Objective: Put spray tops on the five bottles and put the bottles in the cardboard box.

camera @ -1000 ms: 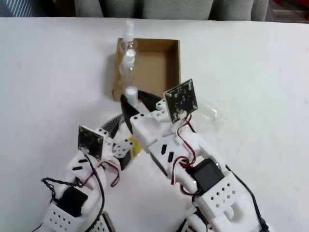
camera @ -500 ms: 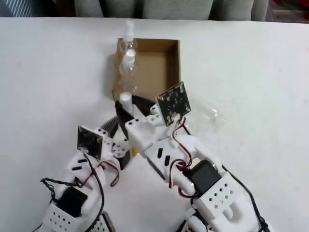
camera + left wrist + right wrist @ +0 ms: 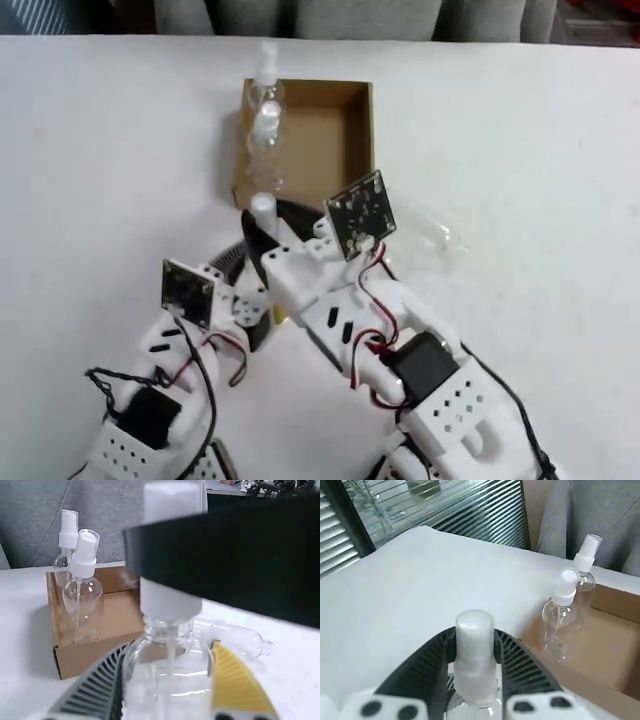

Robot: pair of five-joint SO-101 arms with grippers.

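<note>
Clear bottle (image 3: pixel 165 680) clamped at the body in left jaws; right jaws pinched round its white spray top (image 3: pixel 475 645). Cardboard box (image 3: pixel 325 150) just beyond, two capped bottles (image 3: pixel 265 135) standing inside.

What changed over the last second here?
The right gripper, shut on the spray top, shifted slightly back from the box and toward the left gripper, then settled. The left gripper kept its bottle; the two bottles in the box stayed put.

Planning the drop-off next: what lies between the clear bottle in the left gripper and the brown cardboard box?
Nothing. In the left wrist view, bare white table runs from the clear bottle to the brown cardboard box.
</note>
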